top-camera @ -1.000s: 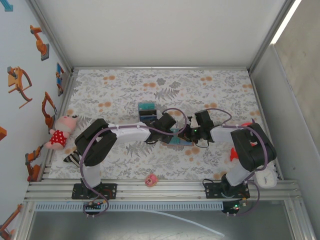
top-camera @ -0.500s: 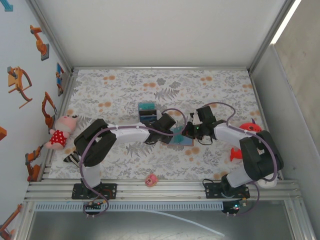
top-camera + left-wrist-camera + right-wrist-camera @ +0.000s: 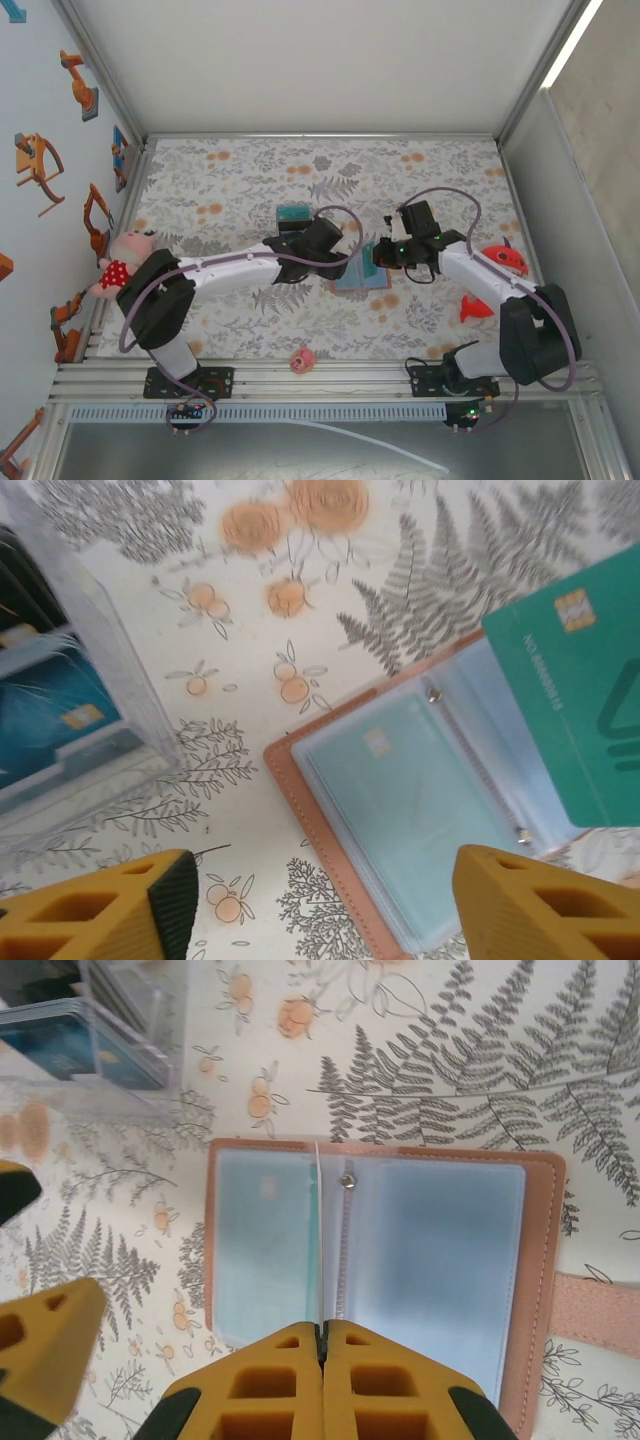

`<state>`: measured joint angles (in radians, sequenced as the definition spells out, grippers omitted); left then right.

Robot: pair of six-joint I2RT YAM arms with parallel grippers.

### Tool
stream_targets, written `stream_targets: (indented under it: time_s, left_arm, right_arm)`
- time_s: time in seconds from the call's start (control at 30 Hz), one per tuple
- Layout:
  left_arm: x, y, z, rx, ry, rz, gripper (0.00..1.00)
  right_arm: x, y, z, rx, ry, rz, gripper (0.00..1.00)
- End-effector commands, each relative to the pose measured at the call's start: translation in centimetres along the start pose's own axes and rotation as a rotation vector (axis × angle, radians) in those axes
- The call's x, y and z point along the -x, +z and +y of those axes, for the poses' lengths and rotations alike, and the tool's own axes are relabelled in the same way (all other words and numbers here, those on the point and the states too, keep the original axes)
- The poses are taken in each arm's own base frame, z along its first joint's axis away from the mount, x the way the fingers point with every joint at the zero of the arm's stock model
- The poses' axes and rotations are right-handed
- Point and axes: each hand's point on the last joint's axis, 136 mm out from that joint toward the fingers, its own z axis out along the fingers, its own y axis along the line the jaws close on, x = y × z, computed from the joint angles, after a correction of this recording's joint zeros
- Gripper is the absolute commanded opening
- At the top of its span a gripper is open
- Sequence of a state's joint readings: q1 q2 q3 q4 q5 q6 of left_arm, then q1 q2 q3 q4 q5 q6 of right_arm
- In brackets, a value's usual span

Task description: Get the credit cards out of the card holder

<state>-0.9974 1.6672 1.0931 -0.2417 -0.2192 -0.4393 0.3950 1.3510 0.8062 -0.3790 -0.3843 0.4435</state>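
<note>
Though left jaws wide, right jaws tight on teal card (image 3: 590, 690); clear box (image 3: 125, 680) nearby.

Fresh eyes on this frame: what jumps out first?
A teal credit card is lifted above the open tan card holder at mid-table, pinched in the shut right claw. The left claw hangs open above the holder. A clear box with cards in it sits on the floral cloth behind and to the left.

The right hand (image 3: 385, 252) pinches a teal credit card (image 3: 367, 262) upright over the open card holder (image 3: 352, 283); the left hand (image 3: 342, 256) hovers just beside.
</note>
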Motion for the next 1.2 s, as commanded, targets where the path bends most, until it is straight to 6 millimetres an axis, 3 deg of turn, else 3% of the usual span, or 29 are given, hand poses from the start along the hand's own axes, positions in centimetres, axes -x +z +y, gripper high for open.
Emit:
stream_targets:
  time_s: [0.0, 0.17, 0.37, 0.47, 0.8, 1.17]
  left_arm:
    - [1.3, -2.0, 1.7, 0.017, -0.02, -0.056, 0.72]
    - [3.9, -4.8, 2.4, -0.108, -0.035, -0.18, 0.72]
    - [5.8, -6.8, 3.3, -0.24, -0.041, -0.249, 0.71]
    - [6.4, -8.3, 2.0, -0.341, 0.031, -0.276, 0.71]
    - [5.6, -12.2, -1.9, -0.621, 0.302, -0.287, 0.68]
    - [4.9, -13.3, -3.8, -0.751, 0.384, -0.242, 0.55]
  right_arm:
    - [1.1, -2.3, 2.5, 0.081, -0.124, -0.05, 0.0]
    - [1.4, -4.4, 6.1, 0.224, -0.263, -0.095, 0.0]
    - [1.7, -5.8, 8.9, 0.335, -0.392, -0.128, 0.0]
    - [1.5, -6.5, 10.3, 0.402, -0.454, -0.124, 0.0]
    - [0.7, -8.7, 14.0, 0.592, -0.615, -0.1, 0.0]
    - [-0.9, -8.9, 15.0, 0.631, -0.695, -0.016, 0.0]
